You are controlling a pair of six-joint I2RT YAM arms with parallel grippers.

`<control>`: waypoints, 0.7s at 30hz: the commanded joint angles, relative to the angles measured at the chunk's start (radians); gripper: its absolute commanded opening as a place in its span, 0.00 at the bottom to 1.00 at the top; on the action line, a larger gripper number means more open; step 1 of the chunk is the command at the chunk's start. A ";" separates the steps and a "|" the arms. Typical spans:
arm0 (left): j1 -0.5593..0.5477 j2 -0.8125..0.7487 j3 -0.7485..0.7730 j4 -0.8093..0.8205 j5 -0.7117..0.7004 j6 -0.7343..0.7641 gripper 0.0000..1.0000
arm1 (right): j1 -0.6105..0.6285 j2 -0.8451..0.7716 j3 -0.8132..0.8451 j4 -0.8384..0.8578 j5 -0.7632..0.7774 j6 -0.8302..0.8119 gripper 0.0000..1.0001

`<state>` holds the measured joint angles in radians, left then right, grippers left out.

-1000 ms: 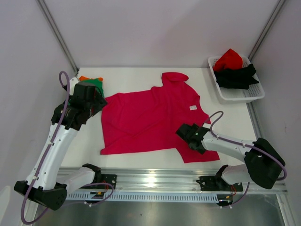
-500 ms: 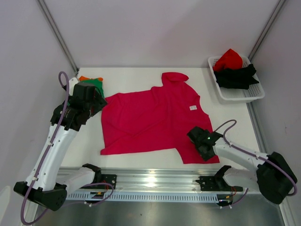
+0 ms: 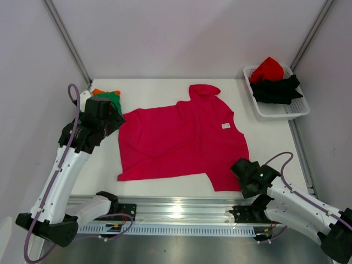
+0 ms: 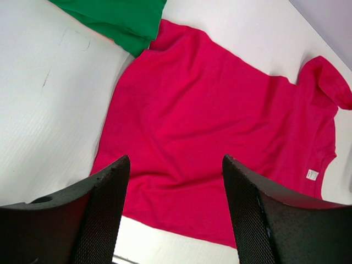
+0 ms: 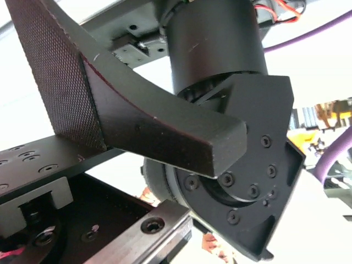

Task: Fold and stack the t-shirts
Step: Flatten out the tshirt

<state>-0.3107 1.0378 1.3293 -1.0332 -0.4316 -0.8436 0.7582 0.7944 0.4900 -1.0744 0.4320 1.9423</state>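
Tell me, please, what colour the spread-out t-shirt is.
The t-shirt is magenta-pink; top external view shows it best.

Your left gripper [image 4: 175, 165] hangs with its jaws spread wide above the pink shirt [image 4: 220, 132], which lies on the table [image 4: 49, 110]. A green shirt [image 4: 118, 19] touches its far corner.

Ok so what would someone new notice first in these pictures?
The magenta-pink t-shirt, spread out across the middle of the table. Next, the white basket at the far right corner, heaped with a red shirt and a black shirt. A green shirt lies at the far left, beside the open left gripper.
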 commanded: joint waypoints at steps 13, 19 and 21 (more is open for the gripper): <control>0.009 0.016 -0.019 0.021 0.034 0.018 0.71 | 0.196 0.147 0.189 0.546 0.473 -0.819 0.82; 0.010 0.027 -0.027 0.018 0.054 0.009 0.71 | 0.129 0.265 0.231 0.752 0.524 -1.029 0.83; 0.010 0.025 -0.024 0.019 0.063 0.009 0.71 | 0.078 0.316 0.229 0.790 0.482 -1.066 0.83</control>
<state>-0.3107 1.0653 1.3041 -1.0306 -0.3916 -0.8444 0.8967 1.0576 0.6941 -0.4149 0.8764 1.0245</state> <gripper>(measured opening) 0.709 0.828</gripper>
